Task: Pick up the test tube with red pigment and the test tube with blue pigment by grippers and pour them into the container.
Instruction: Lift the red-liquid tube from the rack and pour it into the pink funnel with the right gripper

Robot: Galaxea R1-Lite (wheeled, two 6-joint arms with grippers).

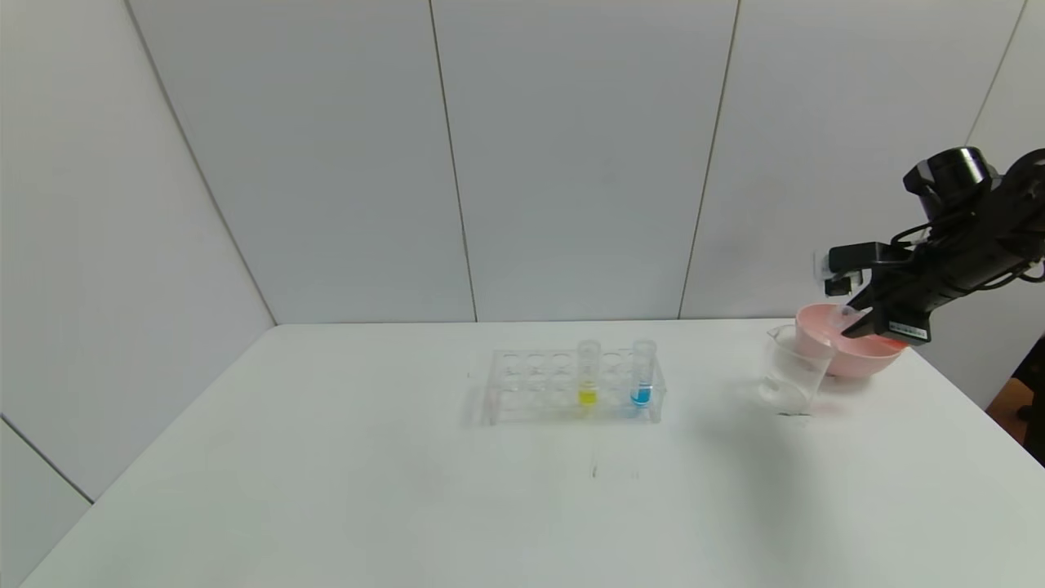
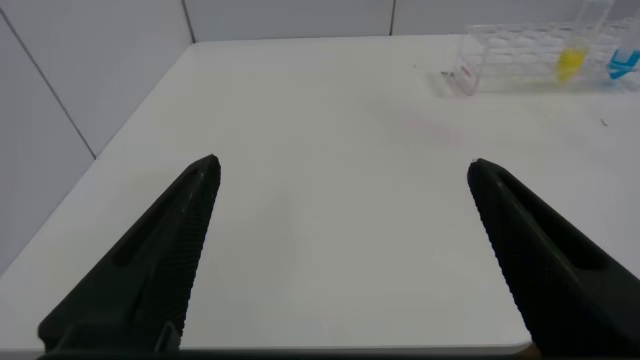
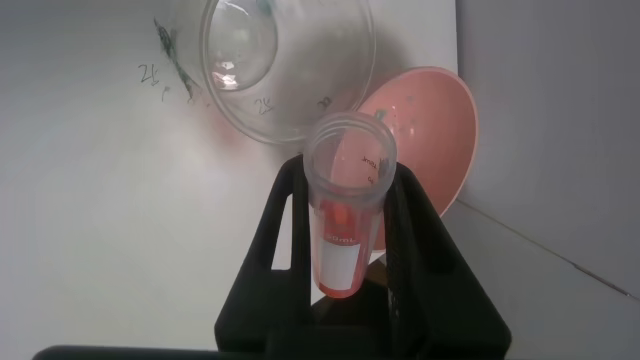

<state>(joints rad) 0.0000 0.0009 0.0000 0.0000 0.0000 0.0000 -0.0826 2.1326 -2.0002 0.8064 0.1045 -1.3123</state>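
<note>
Counter (image 1: 408, 490) fills the head view, white and backed by pale wall panels. Near its middle stands a clear rack (image 1: 571, 388) holding two upright tubes: one with yellow liquid (image 1: 588, 374) and, to its right, the tube with blue liquid (image 1: 642, 374). Well to the right of the rack sits a clear glass beaker (image 1: 788, 367), and touching or just behind it a pink bowl (image 1: 857, 355). The right arm reaches in from the right edge, and the right hand (image 1: 853, 322) hangs over the bowl's near rim, close above the beaker's far side. A pale tube shows faintly at its tip, though its contents are hard to tell from here.

The left wrist view shows the left hand (image 2: 340, 200) released, its two black fingers (image 2: 165, 250) spread wide apart with nothing between them, hovering over a bare stretch of counter (image 2: 330, 150). Far off at the counter's other part stands the rack (image 2: 520, 60), with the yellow tube (image 2: 570, 60) and the blue tube (image 2: 622, 62) in it.

The right wrist view shows the right hand (image 3: 350, 190) clenched on the tube with red liquid (image 3: 345, 210), the fingers (image 3: 275, 240) pressing it from both sides. The tube's open mouth points toward the beaker (image 3: 285, 60), whose round opening lies just beyond it. Orange-red liquid shows inside the tube above a white label. The pink bowl (image 3: 440, 130) lies beside the beaker, overlapped by it. The counter (image 3: 100, 200) carries a few dark scribbled marks near the beaker.
</note>
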